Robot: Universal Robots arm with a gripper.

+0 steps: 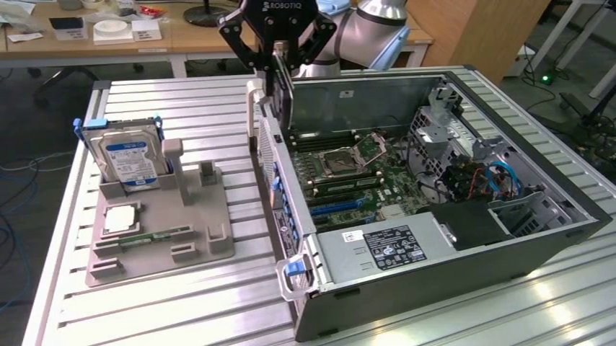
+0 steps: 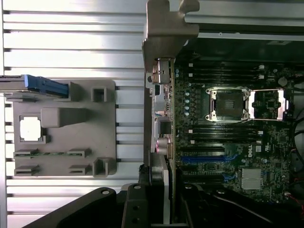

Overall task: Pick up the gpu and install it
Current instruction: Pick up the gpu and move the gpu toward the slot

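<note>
Dark gpu [image 1: 280, 90] pinched in your claw [image 1: 278, 58] over the case [image 1: 539, 238]: mid-install, I judge, and seating likely needs lining up with a blue slot [image 1: 339, 205].

Edge-on gpu [image 2: 162, 118] in the gripper [image 2: 161, 189], over motherboard [image 2: 228, 137] edge, grey holder [image 2: 66, 118] alongside

A ribbed aluminium table [image 1: 173, 303] shines with pale reflections and stands on a grey floor [image 1: 43, 122], where loose cables [image 1: 8, 238] trail at the exterior view's left. Behind it a wooden desk [image 1: 192, 40] carries white boxes [image 1: 114, 30]. A tall wooden panel [image 1: 486, 29] rises toward the exterior view's right, with a small green light [image 1: 546, 78] glowing near it.
</note>
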